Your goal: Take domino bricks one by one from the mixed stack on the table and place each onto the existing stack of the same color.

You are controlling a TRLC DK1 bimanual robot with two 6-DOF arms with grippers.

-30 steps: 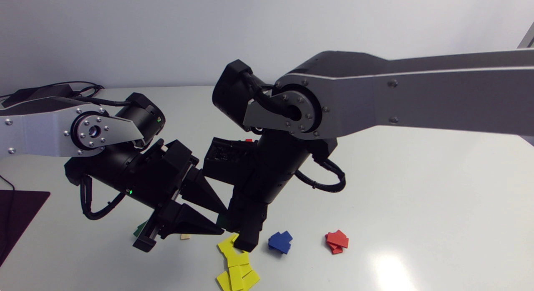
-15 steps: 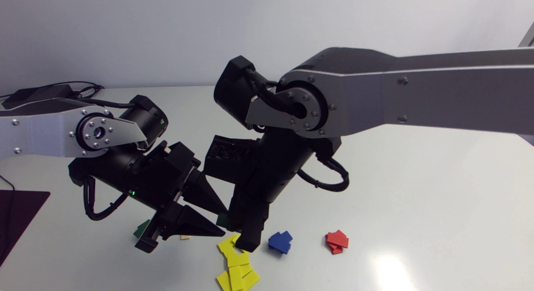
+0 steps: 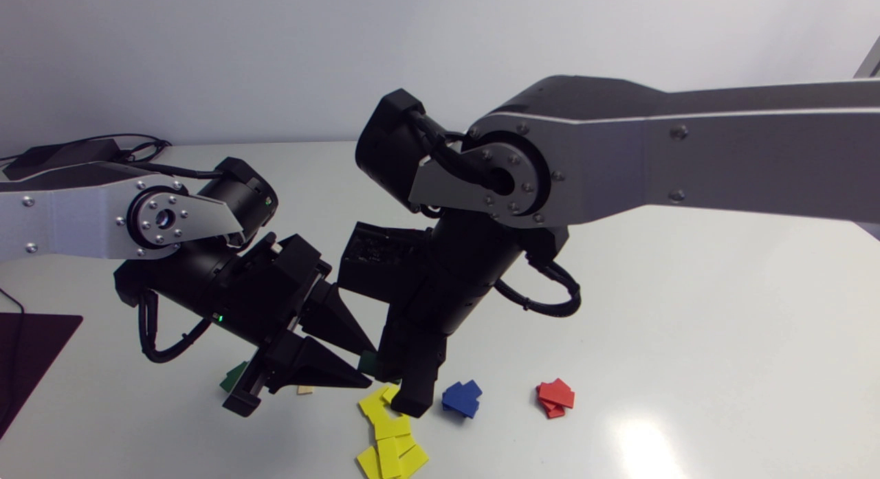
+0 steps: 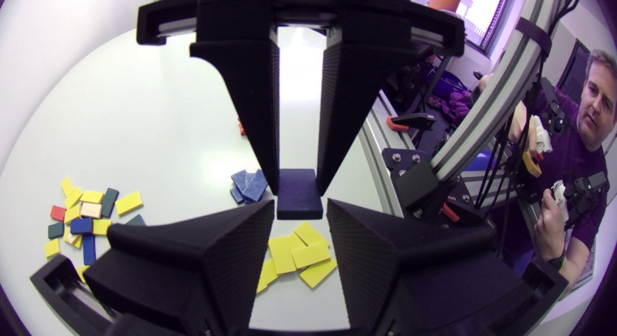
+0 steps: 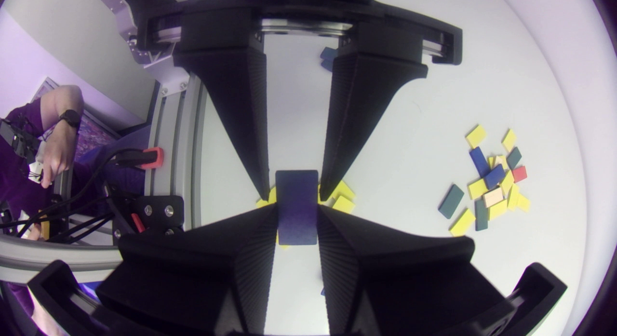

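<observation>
— Why so close together, nose to nose?
— They meet at one dark brick (image 4: 299, 186). It is up in the air, over the near end of the yellow pile (image 3: 388, 438), not down on the table (image 3: 687, 293).
— Who has it?
— The right gripper (image 5: 297, 209) pinches it tight from both sides. The left gripper (image 4: 300, 207) has its tips by the brick too, but I see a thin gap, so it is loose and not pinching.
— Why hold it like that?
— I think it is a pass from one to the other. One can reach the mixed pile (image 4: 81, 225). The other can reach the pile of the same colour.
— Which pile is that?
— Hard to say. The brick looks navy in the shade, but a bit green from above. The blue pile (image 3: 462, 398) is just beside the right gripper, the green pile (image 3: 234, 377) is under the left gripper, and the red pile (image 3: 555, 398) sits farther off
</observation>
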